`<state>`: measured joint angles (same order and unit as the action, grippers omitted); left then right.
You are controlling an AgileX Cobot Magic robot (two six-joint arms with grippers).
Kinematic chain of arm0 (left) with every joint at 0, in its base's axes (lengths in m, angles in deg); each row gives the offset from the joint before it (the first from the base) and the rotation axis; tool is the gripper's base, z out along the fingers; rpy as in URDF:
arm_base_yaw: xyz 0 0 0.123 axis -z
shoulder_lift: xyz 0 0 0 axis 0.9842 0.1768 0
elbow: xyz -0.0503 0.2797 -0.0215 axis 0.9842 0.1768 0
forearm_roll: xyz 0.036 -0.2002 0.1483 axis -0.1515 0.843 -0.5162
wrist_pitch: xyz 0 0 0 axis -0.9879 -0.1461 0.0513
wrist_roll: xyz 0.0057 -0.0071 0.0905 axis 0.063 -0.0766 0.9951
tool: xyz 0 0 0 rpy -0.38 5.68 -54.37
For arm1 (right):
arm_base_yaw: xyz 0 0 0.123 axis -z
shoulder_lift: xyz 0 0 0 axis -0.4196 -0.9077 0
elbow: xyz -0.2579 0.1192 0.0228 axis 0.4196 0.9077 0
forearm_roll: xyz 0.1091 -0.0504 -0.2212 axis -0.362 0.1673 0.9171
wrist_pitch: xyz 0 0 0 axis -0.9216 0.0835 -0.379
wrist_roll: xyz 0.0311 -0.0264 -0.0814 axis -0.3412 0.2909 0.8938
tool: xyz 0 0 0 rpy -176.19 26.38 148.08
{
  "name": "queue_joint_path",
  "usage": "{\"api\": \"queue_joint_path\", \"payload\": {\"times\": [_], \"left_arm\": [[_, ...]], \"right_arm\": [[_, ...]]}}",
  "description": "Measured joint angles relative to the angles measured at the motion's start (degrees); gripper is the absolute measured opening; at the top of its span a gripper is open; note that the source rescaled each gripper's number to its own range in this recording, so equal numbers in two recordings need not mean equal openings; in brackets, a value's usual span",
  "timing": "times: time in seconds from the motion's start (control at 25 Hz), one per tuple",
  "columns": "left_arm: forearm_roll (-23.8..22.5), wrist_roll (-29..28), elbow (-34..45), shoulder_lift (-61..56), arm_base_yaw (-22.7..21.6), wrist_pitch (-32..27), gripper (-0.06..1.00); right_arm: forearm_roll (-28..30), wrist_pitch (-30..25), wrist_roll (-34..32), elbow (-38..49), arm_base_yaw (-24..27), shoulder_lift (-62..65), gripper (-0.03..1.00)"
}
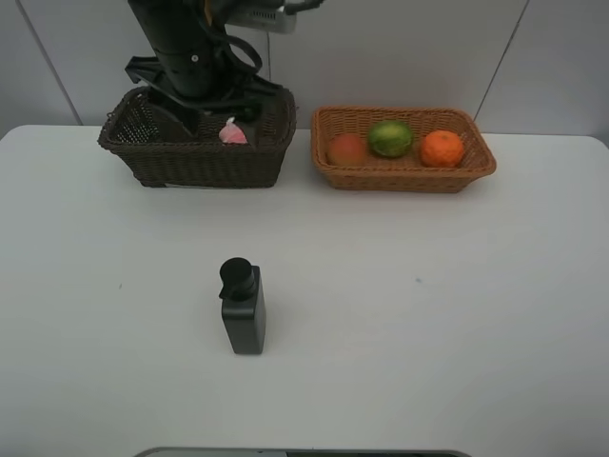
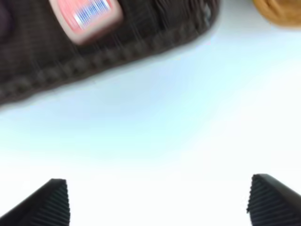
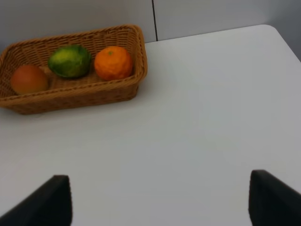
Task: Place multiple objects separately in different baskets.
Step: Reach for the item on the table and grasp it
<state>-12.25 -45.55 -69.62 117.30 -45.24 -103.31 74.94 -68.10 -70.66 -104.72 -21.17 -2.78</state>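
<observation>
Wicker baskets stand side by side at the table's (image 1: 400, 314) far edge: dark basket (image 1: 195, 157) holds the pink bottle (image 1: 232, 134) beneath the wide-open left pincer (image 2: 157, 200), tan basket (image 1: 404, 171) holds 3 fruits, right pincer (image 3: 160, 200) gapes empty, black pump bottle (image 1: 244, 307) stands alone mid-table.

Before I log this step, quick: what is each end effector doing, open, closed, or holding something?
Left end effector: open, holding nothing; the pink bottle lies in the dark basket.
Right end effector: open, holding nothing.
</observation>
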Motion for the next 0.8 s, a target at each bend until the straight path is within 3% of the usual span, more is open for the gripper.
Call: {"api": "queue_joint_path", "payload": {"times": [0.24,0.48,0.8], "left_arm": [[1.2,-6.4,5.6,-3.2,6.3,0.6,1.0],[2.3,-16.0,5.8,-3.3,11.8,-4.5,1.0],[2.3,-21.7,10.1,-3.4,16.0,-6.7,1.0]], "right_arm": [[0.0,0.0,0.0,0.0,0.0,0.0,0.62],[0.0,0.0,0.0,0.0,0.0,0.0,0.62],[0.0,0.0,0.0,0.0,0.0,0.0,0.62]]}}
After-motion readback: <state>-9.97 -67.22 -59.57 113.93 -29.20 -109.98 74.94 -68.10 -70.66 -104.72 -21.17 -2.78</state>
